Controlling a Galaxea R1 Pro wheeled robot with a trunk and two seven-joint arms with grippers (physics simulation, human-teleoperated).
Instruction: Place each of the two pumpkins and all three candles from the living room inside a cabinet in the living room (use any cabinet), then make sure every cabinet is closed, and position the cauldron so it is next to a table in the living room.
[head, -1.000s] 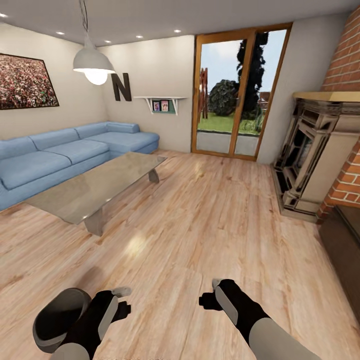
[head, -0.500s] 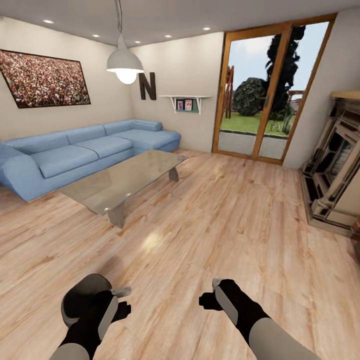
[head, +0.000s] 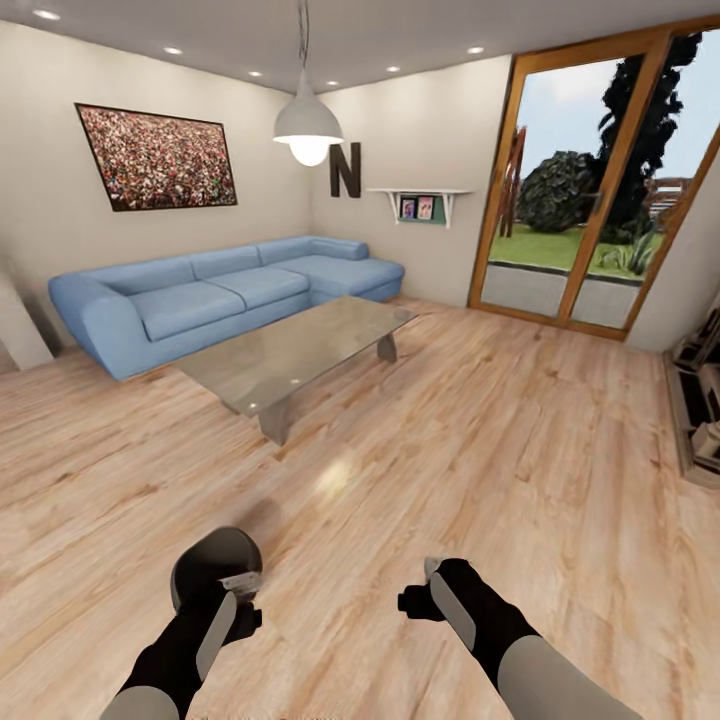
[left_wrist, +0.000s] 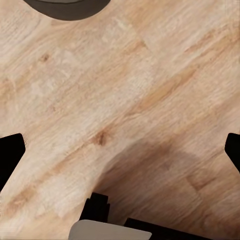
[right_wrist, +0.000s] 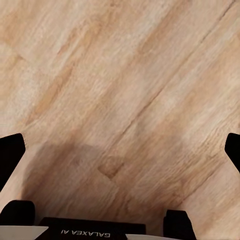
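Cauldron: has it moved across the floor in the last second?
No real move shows. The cauldron slid right in the head view along with the table and sofa, so the camera turned.

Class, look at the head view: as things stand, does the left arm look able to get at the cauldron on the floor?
Probably yes. The cauldron sits on the wooden floor just ahead of the left end effector, whose fingers stand wide apart in the wrist view. Nothing lies between them, and the table stands well beyond.
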